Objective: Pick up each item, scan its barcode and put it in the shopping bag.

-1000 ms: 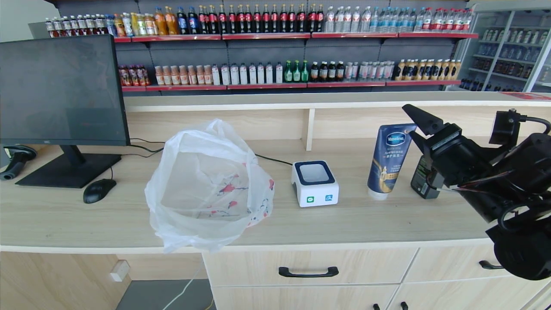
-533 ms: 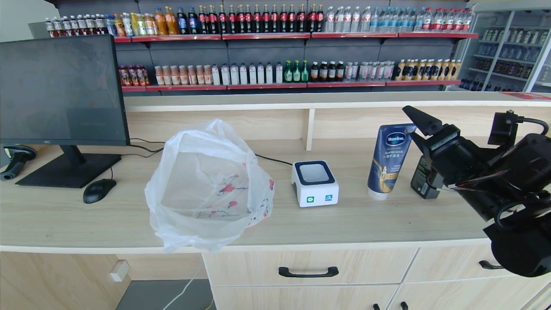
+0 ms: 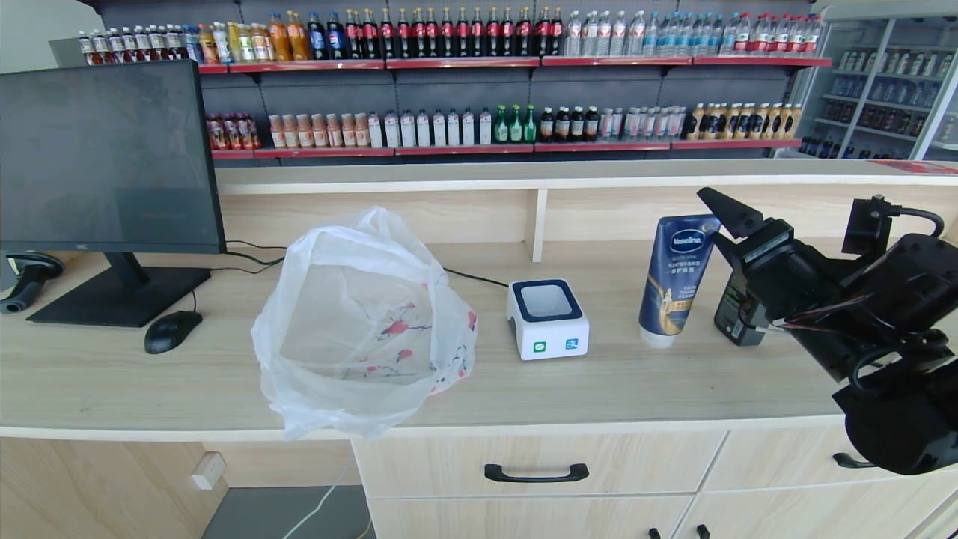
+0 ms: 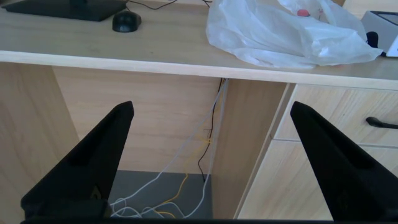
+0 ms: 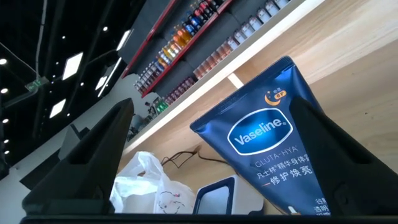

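Observation:
A blue lotion tube (image 3: 677, 277) stands cap-down on the wooden counter (image 3: 636, 382), right of the white barcode scanner (image 3: 546, 318). A small dark item (image 3: 736, 313) stands just right of the tube, partly hidden by my right arm. My right gripper (image 3: 715, 218) hovers open beside the tube's top, touching nothing. In the right wrist view the tube (image 5: 267, 140) fills the gap between the spread fingers (image 5: 93, 155). The translucent shopping bag (image 3: 363, 329) sits open left of the scanner. My left gripper (image 4: 211, 109) hangs open and empty in front of the counter edge, facing the cabinet.
A monitor (image 3: 105, 157), a mouse (image 3: 172, 331) and a handheld scanner (image 3: 26, 281) occupy the counter's left. A raised ledge with a divider (image 3: 537, 224) backs the counter. Drawers with black handles (image 3: 535, 473) sit below. Bottle shelves (image 3: 479, 82) line the far wall.
My right arm has shifted slightly down and left, closer to the tube. Everything on the counter stays put.

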Available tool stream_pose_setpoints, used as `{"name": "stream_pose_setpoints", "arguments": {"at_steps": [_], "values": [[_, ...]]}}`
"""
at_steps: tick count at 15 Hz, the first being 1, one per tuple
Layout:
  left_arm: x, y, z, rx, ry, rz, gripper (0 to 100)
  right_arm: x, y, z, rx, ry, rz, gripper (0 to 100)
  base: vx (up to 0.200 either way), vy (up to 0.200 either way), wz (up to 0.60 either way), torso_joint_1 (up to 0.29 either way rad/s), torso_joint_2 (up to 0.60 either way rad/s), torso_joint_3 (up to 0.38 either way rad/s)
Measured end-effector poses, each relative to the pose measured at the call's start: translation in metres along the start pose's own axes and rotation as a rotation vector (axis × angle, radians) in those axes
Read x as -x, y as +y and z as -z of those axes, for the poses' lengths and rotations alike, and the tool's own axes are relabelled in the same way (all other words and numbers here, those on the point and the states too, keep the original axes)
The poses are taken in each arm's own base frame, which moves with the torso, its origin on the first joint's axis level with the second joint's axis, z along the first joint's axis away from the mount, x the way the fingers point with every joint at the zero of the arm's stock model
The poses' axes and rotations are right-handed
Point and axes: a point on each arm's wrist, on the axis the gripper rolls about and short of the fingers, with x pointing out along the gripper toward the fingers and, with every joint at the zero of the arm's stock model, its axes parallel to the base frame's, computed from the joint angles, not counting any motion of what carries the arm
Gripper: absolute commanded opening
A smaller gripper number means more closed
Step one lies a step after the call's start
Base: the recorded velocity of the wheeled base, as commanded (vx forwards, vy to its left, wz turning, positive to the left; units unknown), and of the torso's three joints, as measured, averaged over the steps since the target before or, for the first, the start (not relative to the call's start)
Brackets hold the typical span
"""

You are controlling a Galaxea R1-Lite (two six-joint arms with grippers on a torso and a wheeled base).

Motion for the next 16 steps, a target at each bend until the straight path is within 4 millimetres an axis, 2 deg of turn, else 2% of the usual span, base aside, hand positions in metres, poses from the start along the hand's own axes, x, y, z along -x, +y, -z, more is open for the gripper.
{"name": "stream_pose_setpoints", "arguments": {"at_steps": [5, 16], "values": [[0.0, 0.0, 0.0, 0.0, 0.0, -0.001, 100, -0.002, -0.006, -0.004, 0.007, -0.015, 0.013, 100, 0.0, 0.0, 0.0, 0.0, 0.0, 0.0], [0.0, 0.0, 0.0, 0.0, 0.001, -0.001, 100, -0.006, -0.018, 0.001, 0.007, -0.003, 0.043, 100, 0.0, 0.0, 0.0, 0.0, 0.0, 0.0]]}}
